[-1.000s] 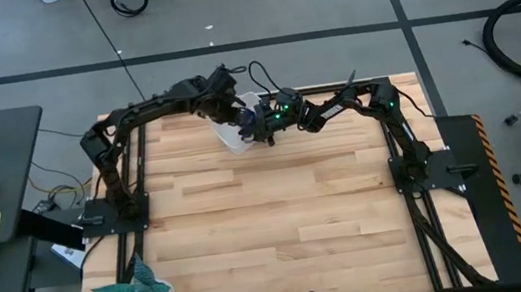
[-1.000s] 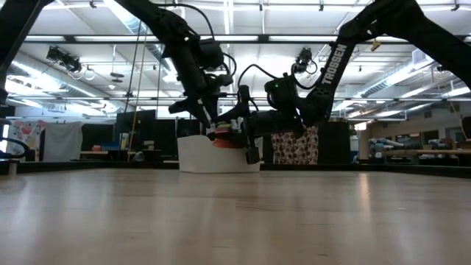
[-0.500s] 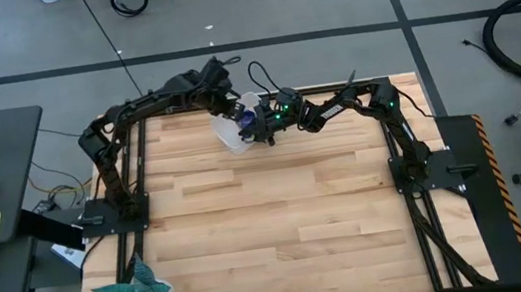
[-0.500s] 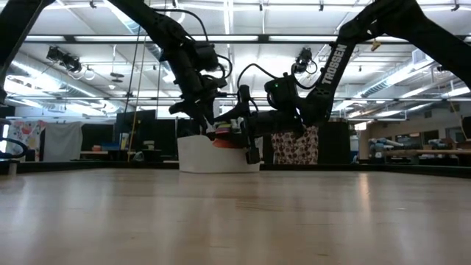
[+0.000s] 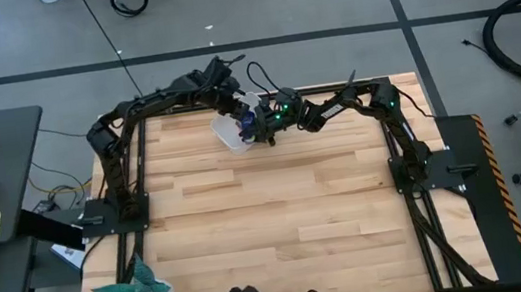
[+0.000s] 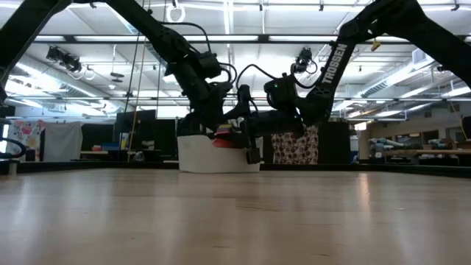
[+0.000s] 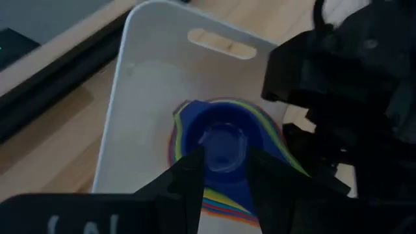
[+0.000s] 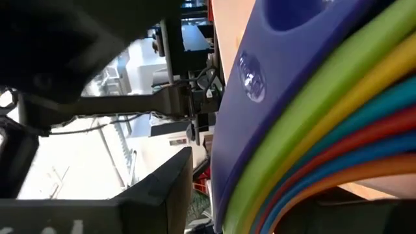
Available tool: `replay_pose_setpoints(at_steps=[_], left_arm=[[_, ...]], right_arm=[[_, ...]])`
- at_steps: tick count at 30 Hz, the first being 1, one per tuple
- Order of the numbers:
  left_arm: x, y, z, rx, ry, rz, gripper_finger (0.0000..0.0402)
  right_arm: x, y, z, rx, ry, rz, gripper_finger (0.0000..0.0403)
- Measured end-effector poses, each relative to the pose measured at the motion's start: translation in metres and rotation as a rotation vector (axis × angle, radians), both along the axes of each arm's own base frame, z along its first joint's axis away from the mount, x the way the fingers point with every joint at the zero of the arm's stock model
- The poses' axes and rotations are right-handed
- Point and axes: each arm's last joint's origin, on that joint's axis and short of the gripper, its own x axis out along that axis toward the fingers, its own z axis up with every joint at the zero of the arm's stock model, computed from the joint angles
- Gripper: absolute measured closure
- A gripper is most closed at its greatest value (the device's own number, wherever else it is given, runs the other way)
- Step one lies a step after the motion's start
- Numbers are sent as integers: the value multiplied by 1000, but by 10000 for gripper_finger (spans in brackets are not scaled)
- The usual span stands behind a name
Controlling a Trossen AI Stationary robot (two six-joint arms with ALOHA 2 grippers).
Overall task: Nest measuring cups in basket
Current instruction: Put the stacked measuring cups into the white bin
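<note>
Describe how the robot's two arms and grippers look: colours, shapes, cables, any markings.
Both arms are dark, slim jointed links rising from black frame posts at the table's sides. The right arm bears white TROSSEN lettering along one link. Black cables loop loosely between the wrists, and small green lights glow on the right wrist. The left gripper has two flat dark fingers; the right gripper is equally dark and blocky.

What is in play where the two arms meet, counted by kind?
Grippers: 2 (left gripper, right gripper)
White basket: 1
Stack of nested measuring cups, dark blue on top: 1
Total: 4
</note>
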Motion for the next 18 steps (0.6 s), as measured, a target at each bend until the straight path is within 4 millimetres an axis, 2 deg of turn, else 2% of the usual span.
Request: replay_pose_setpoints(at_steps=[6, 12, 18], left_arm=[[-5, 5, -3, -60, -39, -50, 285], [-1, 8, -23, -165, -67, -113, 285], [-1, 11, -27, -185, -86, -126, 285]], right_arm=[[0, 0, 1, -8, -11, -1, 231], [0, 0, 0, -11, -4, 22, 231], [-1, -1, -1, -13, 8, 19, 231]])
